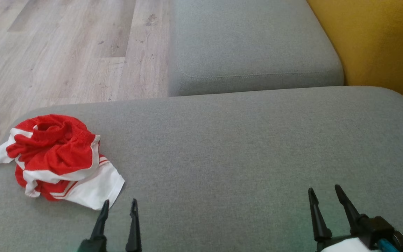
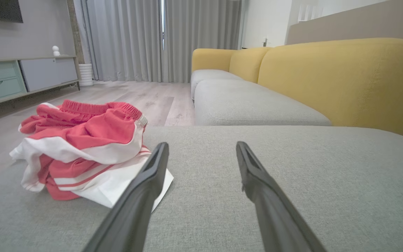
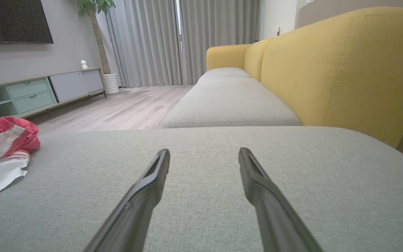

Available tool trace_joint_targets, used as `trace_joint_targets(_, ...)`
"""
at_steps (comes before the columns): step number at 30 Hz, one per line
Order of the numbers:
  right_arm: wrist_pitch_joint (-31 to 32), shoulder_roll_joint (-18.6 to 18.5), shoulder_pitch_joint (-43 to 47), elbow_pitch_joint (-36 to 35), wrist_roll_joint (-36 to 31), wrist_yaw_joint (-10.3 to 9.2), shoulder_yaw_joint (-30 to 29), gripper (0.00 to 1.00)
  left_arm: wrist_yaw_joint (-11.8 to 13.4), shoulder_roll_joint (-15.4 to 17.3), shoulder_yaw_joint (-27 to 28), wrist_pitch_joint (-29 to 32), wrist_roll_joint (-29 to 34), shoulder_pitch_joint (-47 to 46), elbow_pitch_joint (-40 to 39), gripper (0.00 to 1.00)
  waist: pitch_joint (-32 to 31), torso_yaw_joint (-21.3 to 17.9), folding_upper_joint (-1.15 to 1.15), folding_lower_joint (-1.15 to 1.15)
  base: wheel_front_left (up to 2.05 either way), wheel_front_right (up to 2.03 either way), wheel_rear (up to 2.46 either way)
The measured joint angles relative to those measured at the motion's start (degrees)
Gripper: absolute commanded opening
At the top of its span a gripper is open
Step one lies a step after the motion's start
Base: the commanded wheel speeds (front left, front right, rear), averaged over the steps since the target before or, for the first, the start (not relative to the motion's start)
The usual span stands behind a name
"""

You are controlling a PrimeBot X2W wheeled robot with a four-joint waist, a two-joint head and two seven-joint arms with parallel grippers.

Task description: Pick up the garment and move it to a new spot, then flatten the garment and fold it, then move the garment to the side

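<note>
My head camera looks down on the grey cushion [image 1: 243, 150]; my wrist cameras skim low across it, all sharing the garment [image 1: 58, 157].

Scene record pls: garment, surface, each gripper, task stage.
garment: red and white shorts, crumpled, near the cushion's left edge
surface: grey cushion
left gripper: open, empty, at the shorts' white hem, contact unclear
right gripper: open, empty, over bare cushion, well apart from the shorts
stage: pickup not yet done
</note>
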Motion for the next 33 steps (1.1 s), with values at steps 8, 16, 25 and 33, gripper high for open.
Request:
trace_joint_targets(8,-1.1,0.0,0.1,0.0,-4.2,0.01,0.3,1.0,0.5,0.0,-1.0,-1.1,4.4,0.0,0.0,1.0,-0.3,-0.2,0.0,0.0,0.0,0.0,0.0)
trace_joint_targets(16,-1.1,0.0,0.1,0.4,-4.2,0.01,0.2,1.0,0.5,0.0,-1.0,-1.1,4.5,0.0,0.5,1.0,-0.4,-0.3,0.0,0.0,0.0,0.0,0.0)
trace_joint_targets(25,-1.1,0.0,0.1,0.8,-4.2,0.01,0.2,1.0,0.5,0.0,-1.0,-1.1,4.5,0.0,0.8,1.0,-0.4,-0.2,0.0,0.0,0.0,0.0,0.0)
trace_joint_targets(33,-1.2,0.0,0.7,0.8,-3.7,0.01,-0.1,1.0,0.4,0.0,-0.9,-1.1,4.5,0.0,1.0,1.0,-0.4,2.3,0.0,0.0,0.0,0.0,0.0)
